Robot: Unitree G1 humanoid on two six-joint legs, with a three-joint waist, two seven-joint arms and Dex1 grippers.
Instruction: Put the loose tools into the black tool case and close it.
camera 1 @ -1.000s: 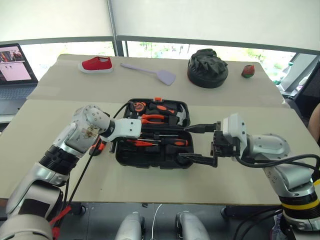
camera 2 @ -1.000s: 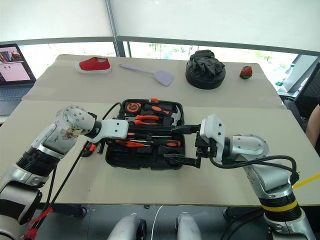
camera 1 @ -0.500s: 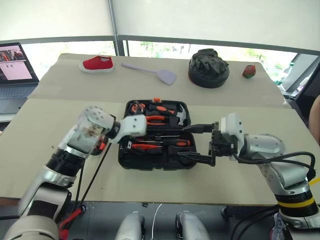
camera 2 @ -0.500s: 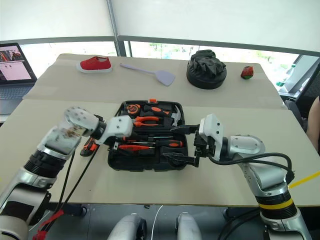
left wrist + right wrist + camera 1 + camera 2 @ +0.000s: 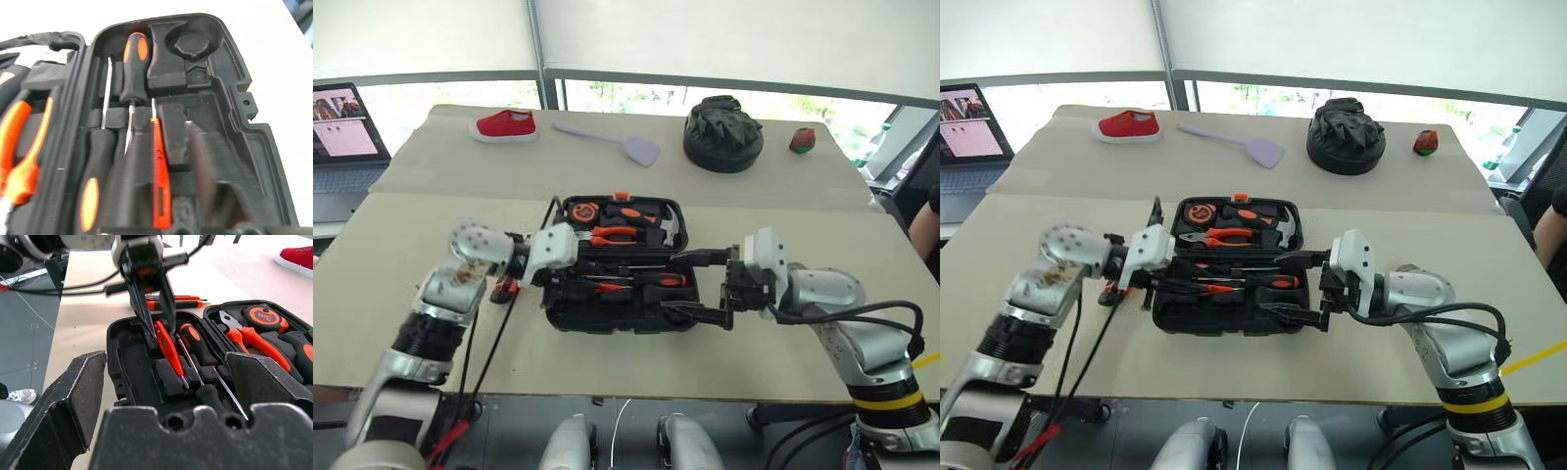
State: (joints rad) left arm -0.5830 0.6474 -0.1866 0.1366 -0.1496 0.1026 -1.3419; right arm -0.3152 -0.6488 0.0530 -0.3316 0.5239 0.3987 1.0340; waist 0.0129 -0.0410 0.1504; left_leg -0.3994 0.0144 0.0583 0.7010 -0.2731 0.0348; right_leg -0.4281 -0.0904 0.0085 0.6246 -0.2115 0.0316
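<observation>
My left gripper (image 5: 155, 308): fingers nearly together, tips at the slim orange screwdriver (image 5: 168, 351); whether they grip it I cannot tell.
My right gripper (image 5: 697, 286): wide open, holding nothing.
Black tool case (image 5: 677, 323): open, frame centre.
Right wrist view: utility knife (image 5: 175, 302) outside the case.

Left gripper (image 5: 155, 318) points down and toward right arm, fingers pinched together. Right gripper (image 5: 697, 286) near level, pointing toward left arm, fingers spread wide.

Open black tool case (image 5: 1234, 311) between left end effector (image 5: 1157, 286), right end effector (image 5: 1285, 286).
</observation>
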